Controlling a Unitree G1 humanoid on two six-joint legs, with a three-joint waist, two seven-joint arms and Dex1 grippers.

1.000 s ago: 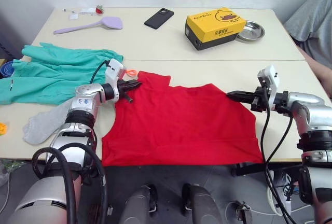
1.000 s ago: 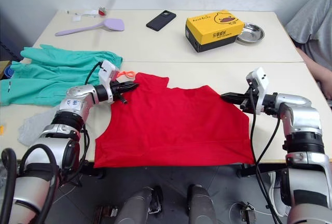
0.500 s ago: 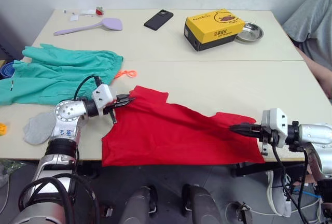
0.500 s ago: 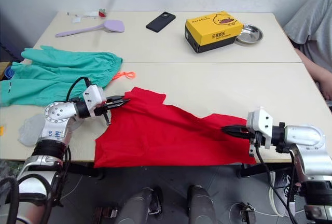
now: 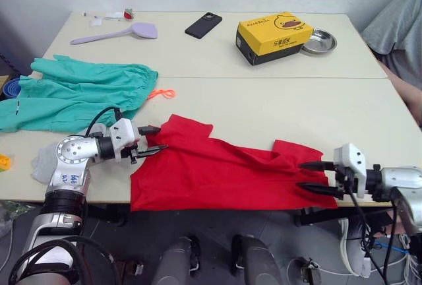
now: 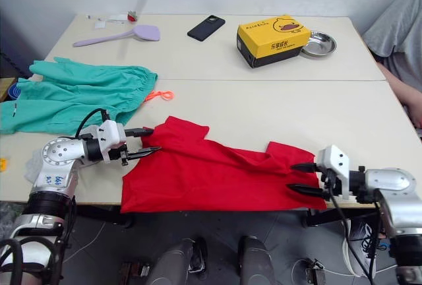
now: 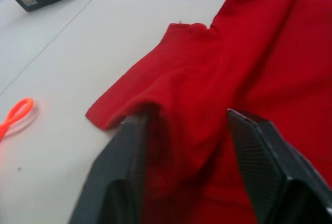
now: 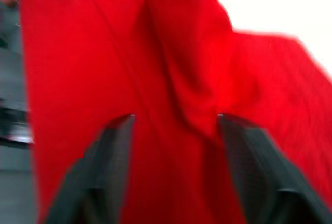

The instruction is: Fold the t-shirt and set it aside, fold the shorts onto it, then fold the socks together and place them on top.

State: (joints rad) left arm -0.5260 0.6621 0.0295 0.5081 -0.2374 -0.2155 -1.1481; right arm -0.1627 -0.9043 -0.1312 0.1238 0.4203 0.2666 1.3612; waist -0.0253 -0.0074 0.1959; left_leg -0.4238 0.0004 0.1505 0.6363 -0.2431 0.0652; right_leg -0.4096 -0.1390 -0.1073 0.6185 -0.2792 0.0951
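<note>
The red t-shirt (image 5: 224,173) lies rumpled along the near edge of the table (image 5: 277,100), its far side drawn over toward me. My left gripper (image 5: 153,139) stands open at the shirt's left sleeve, its fingers (image 7: 259,167) straddling the cloth without pinching it. Open as well, my right gripper (image 5: 301,175) sits at the shirt's right end, with red cloth lying between the spread fingers (image 8: 259,167). The teal-green shorts (image 5: 79,90) lie spread at the far left, their orange drawstring (image 5: 161,93) trailing out. A grey sock (image 5: 41,159) peeks out behind my left arm.
At the back stand a yellow box (image 5: 273,34), a metal bowl (image 5: 320,39), a black phone (image 5: 202,24) and a lilac spatula (image 5: 115,33). A person in grey (image 5: 395,28) sits at the right edge. A bare stretch of table lies beyond the shirt.
Both grippers pulled the shirt's far edge toward the near edge, folding it over, then opened and let the cloth go.
</note>
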